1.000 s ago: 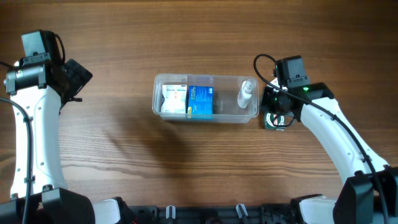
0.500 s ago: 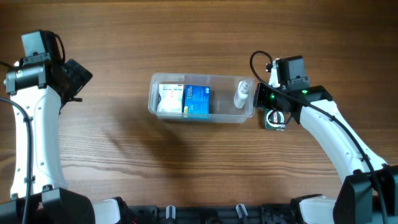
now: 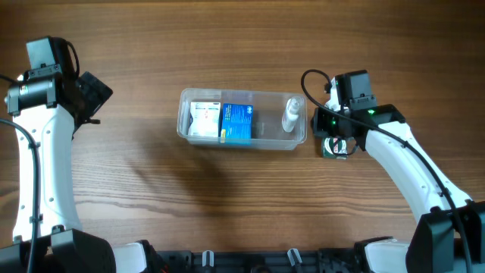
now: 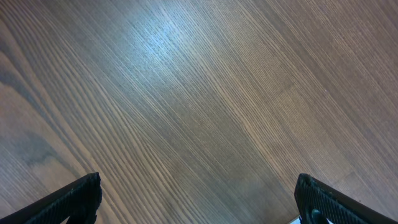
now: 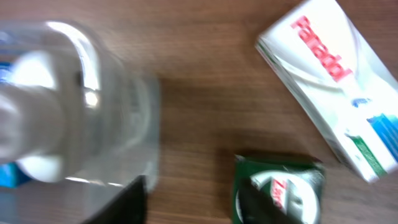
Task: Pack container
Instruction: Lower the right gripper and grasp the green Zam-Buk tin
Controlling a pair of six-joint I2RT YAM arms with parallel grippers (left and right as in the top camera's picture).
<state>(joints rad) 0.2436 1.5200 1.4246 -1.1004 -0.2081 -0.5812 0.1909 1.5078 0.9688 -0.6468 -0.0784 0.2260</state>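
Observation:
The clear container [image 3: 242,144] lies mid-table, its blurred end wall [image 5: 134,118] filling the left of the right wrist view. Inside it are a white box [image 3: 201,120], a blue box [image 3: 237,123] and a small white bottle [image 3: 292,115]. My right gripper [image 3: 324,130] stands just off the container's right end. It is open [image 5: 189,205] over bare wood, with one finger [image 5: 124,202] beside the container wall and the other over a green packet [image 5: 283,186]. My left gripper [image 3: 101,95] is far to the left, wide open [image 4: 199,205] over bare wood.
A white Panadol box [image 5: 329,81] lies on the table to the right of the green packet [image 3: 334,147]; in the overhead view the right arm partly hides it. Both arms' bases stand at the table's near edge.
The container has slid a little to the left, with my right gripper following behind its right end. The left arm has not moved.

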